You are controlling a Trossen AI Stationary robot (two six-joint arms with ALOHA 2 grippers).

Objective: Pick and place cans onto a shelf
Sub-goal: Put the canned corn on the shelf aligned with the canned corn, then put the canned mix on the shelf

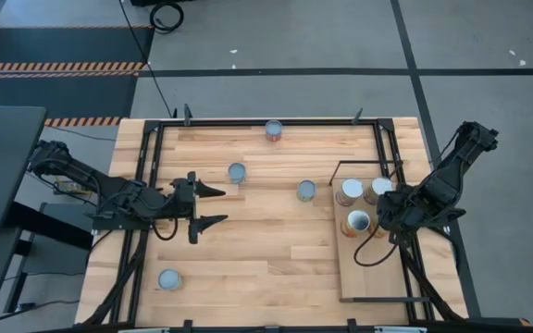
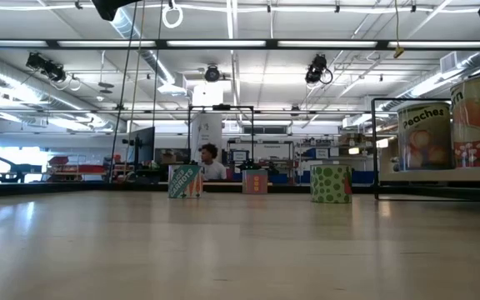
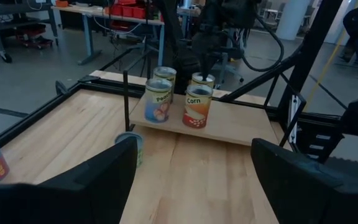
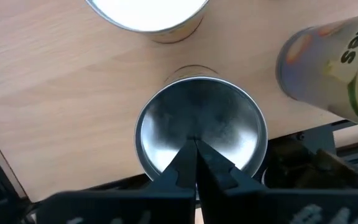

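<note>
While seen from above, right gripper pressed together over a silvery can top, partly hiding that can on the shelf at frame right, left gripper spread wide, centre-left, four cans loose on the table, labels unreadable.

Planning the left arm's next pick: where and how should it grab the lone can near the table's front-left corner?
The can stands upright, silvery top up, with bare tabletop around it. I would come straight down and close on its round side wall just below the rim, fingers on opposite sides. The open left gripper is the nearer one.
</note>
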